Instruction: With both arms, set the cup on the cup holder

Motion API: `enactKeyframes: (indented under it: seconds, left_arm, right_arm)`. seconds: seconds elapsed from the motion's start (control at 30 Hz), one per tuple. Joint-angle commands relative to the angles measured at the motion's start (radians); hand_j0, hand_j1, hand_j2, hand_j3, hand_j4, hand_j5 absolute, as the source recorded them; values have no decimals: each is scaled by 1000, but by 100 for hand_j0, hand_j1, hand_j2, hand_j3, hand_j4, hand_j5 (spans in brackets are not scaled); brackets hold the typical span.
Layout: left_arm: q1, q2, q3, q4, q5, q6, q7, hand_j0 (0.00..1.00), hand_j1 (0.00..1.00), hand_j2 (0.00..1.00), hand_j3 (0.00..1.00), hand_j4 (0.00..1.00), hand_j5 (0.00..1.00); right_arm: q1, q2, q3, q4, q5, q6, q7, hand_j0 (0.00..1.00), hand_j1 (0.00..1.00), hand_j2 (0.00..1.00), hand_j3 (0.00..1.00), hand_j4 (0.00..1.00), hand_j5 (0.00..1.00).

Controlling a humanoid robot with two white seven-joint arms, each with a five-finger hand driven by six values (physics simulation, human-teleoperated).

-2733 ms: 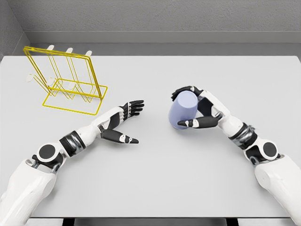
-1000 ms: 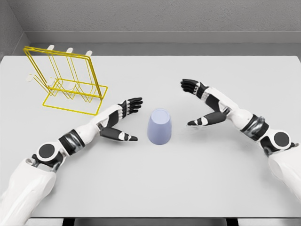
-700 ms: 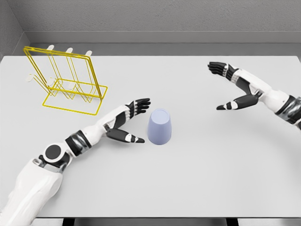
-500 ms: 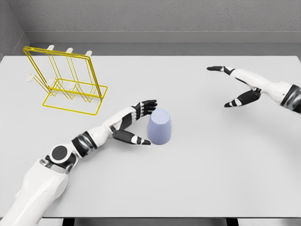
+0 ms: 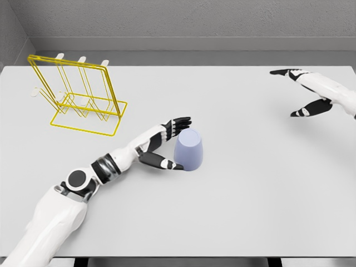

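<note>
A pale blue cup (image 5: pixel 189 150) stands upside down on the grey table (image 5: pixel 233 211), near its middle. My left hand (image 5: pixel 169 142) is right beside the cup's left side, fingers spread, thumb by its base and fingertips by its top; it does not clasp the cup. My right hand (image 5: pixel 303 92) hovers open at the far right edge, well away from the cup. The yellow wire cup holder (image 5: pixel 78 97) with white pegs stands at the back left.
A grey wall (image 5: pixel 178 22) runs behind the table's far edge. The table's front edge lies at the bottom of the view.
The right hand set the cup down mid-table, let go and drew back to the far right. My left hand slid right until it reached the cup's side.
</note>
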Motion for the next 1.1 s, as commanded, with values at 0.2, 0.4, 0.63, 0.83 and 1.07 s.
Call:
enactKeyframes:
  seconds: [0.2, 0.4, 0.63, 0.83, 1.07]
  left_arm:
    - [0, -25, -4, 0, 6, -3, 0, 100, 100, 100, 100, 100, 100]
    - [0, -32, -2, 8, -16, -2, 1, 100, 100, 100, 100, 100, 100]
    - [0, -33, -2, 8, -16, -2, 1, 100, 100, 100, 100, 100, 100]
    - [0, -48, -2, 8, -33, -2, 3, 100, 100, 100, 100, 100, 100]
    - [2, -45, -2, 6, -31, -3, 4, 60, 60, 60, 60, 60, 60]
  right_arm:
    - [-2, 7, -11, 31, -4, 2, 2, 100, 100, 100, 100, 100, 100]
    - [-3, 19, -11, 43, -4, 2, 2, 100, 100, 100, 100, 100, 100]
    - [-5, 19, -12, 49, -4, 2, 2, 100, 100, 100, 100, 100, 100]
    - [-5, 18, -12, 51, -4, 2, 2, 100, 100, 100, 100, 100, 100]
    - [-6, 18, -11, 51, -3, 2, 2, 100, 100, 100, 100, 100, 100]
